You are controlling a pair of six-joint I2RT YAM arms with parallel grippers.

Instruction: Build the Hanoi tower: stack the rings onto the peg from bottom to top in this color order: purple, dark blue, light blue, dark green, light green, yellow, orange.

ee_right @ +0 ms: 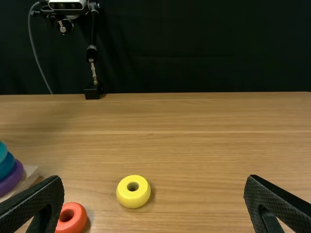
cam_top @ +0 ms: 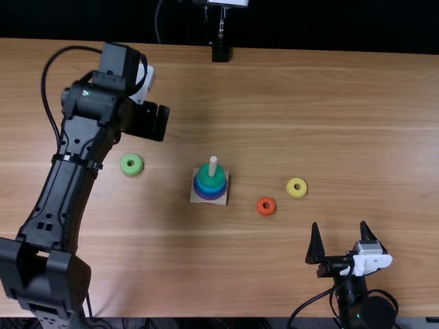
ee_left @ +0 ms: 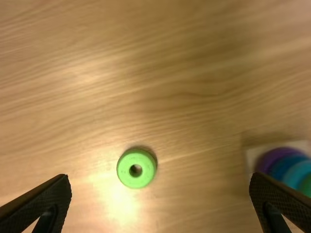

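Observation:
My left gripper (cam_top: 147, 121) hangs above the table, up and slightly right of the light green ring (cam_top: 132, 164). In its wrist view the left gripper (ee_left: 159, 182) is open above the table, with the light green ring (ee_left: 136, 168) lying flat below. The peg (cam_top: 212, 164) carries purple, dark blue, light blue and dark green rings (cam_top: 210, 179), bottom to top. My right gripper (cam_top: 339, 229) stands open near the table's front edge; its wrist view shows the right gripper (ee_right: 154, 182) open too. Beyond it lie the yellow ring (cam_top: 296, 188) and orange ring (cam_top: 266, 205), loose.
A stand with a black foot (cam_top: 220, 53) is at the table's far edge. The peg's square base (cam_top: 222, 200) sits between the light green ring and the orange ring. The left arm's links stretch over the table's left side.

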